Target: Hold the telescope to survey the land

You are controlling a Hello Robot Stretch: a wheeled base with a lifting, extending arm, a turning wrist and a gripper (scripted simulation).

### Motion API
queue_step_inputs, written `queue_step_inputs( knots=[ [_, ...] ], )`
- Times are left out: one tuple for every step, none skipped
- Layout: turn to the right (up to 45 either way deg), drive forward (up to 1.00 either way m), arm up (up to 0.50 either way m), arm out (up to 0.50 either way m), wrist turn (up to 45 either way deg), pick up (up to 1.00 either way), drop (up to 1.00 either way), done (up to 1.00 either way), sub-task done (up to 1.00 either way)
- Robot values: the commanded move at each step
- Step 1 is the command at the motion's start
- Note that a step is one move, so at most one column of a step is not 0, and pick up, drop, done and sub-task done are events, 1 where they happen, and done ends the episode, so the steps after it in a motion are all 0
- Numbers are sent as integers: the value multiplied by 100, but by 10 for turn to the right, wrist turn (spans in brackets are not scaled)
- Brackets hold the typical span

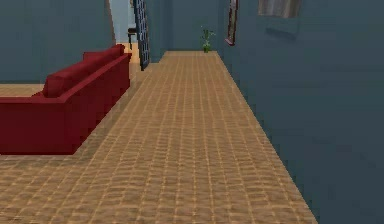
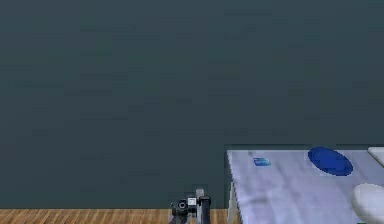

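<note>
In the arm side view my gripper (image 2: 188, 208) shows as a small dark shape low at the bottom edge, just left of a pale table (image 2: 290, 195). Wooden floor and a dark blue-grey wall lie behind it. I cannot make out its far end, so I cannot tell whether it holds anything. On the tabletop lie a round blue disc (image 2: 330, 161), a small blue item (image 2: 262, 162) and a white rounded thing (image 2: 368, 197). Nothing I see has a telescope's shape.
In the forward view a red sofa (image 1: 70, 95) stands at the left on a wooden floor (image 1: 185, 150) that runs on as a corridor. A blue-grey wall (image 1: 320, 110) closes the right side. A potted plant (image 1: 207, 40) stands at the far end against a blue-grey wall.
</note>
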Motion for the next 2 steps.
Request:
queue_step_inputs(
  knots=[
    [0, 0, 0, 0, 450, 0, 0, 0, 0],
    [0, 0, 0, 0, 450, 0, 0, 0, 0]
  ],
)
